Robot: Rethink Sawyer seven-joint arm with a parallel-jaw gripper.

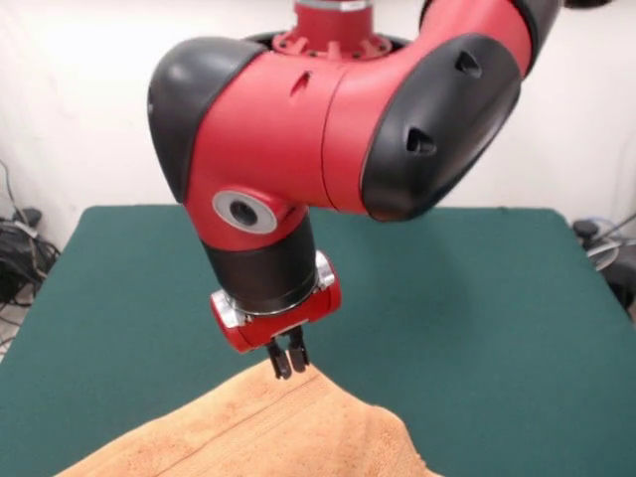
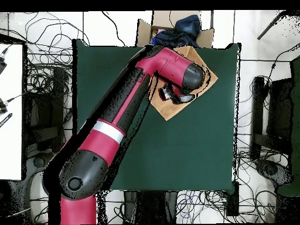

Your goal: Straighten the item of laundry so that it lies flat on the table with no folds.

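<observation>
Towel and gripper at the approach stage of flattening.

The towel (image 1: 263,432) lay at the table's (image 1: 477,298) near edge in the front view, at about 6 o'clock, its far corner peaked upward and the gripper (image 1: 288,364) hovering above it. In the overhead view the towel (image 2: 176,108) sat turned like a diamond toward 1 o'clock on the table (image 2: 176,158), partly under the arm (image 2: 126,111). You had the fingers drawn close together above that peaked corner, not pinching the cloth. You were, by this reading, moving above the towel with nothing held. Your next move would call for lowering the empty gripper toward the towel.
</observation>
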